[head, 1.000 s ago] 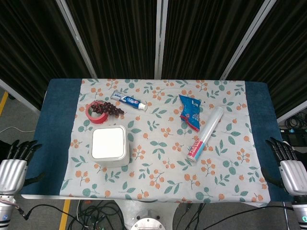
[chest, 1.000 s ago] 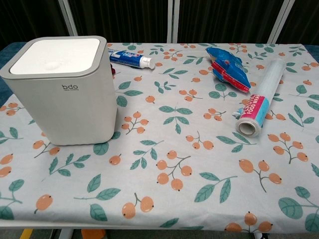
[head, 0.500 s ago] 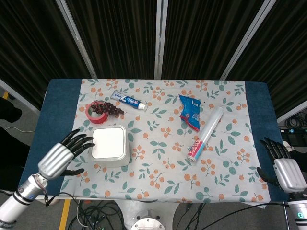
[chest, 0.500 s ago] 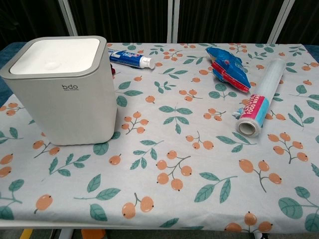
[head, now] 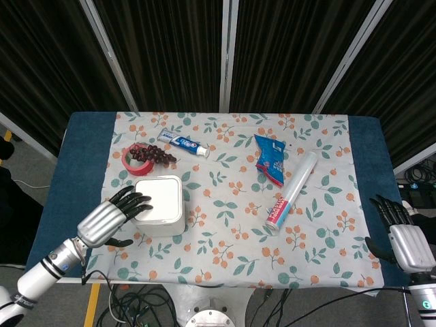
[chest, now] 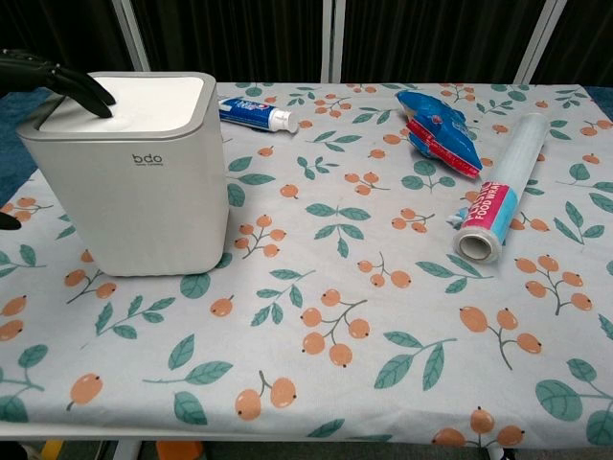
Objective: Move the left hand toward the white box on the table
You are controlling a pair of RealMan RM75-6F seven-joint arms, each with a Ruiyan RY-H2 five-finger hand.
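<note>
Head view shows the left hand point(head: 107, 221) at the near-left side of the surface point(head: 85, 170), fingers spread and holding nothing, its dark fingertips point(head: 139, 201) lying over the left edge of the white box point(head: 159, 204). In the chest view the same fingertips point(chest: 81, 86) rest on the box's top left rim, and the thumb tip point(chest: 8, 221) shows beside its left wall. The box point(chest: 134, 172) stands upright with its flat lid closed, so its contents cannot be seen.

Just beyond the box from the hand lies a red tape roll point(head: 136, 161) with a dark bunch of grapes point(head: 155, 154) across it, and past that a toothpaste tube point(head: 182, 144). Further to the hand's right are a blue snack bag point(head: 271, 159) and a roll of cling film point(head: 291, 189), lying flat and well apart from the box.

The right hand point(head: 407, 238) hangs off the near-right corner of the surface, fingers apart and holding nothing.

A floral cloth point(head: 231, 225) covers the blue surface; dark curtains point(head: 170, 48) with pale rails hang behind it, and cables point(head: 136, 303) lie on the floor in front.

Half a second ago the left hand was just short of the box; it has since come in to touch it, and the box has slid slightly to the right and away from the robot.
</note>
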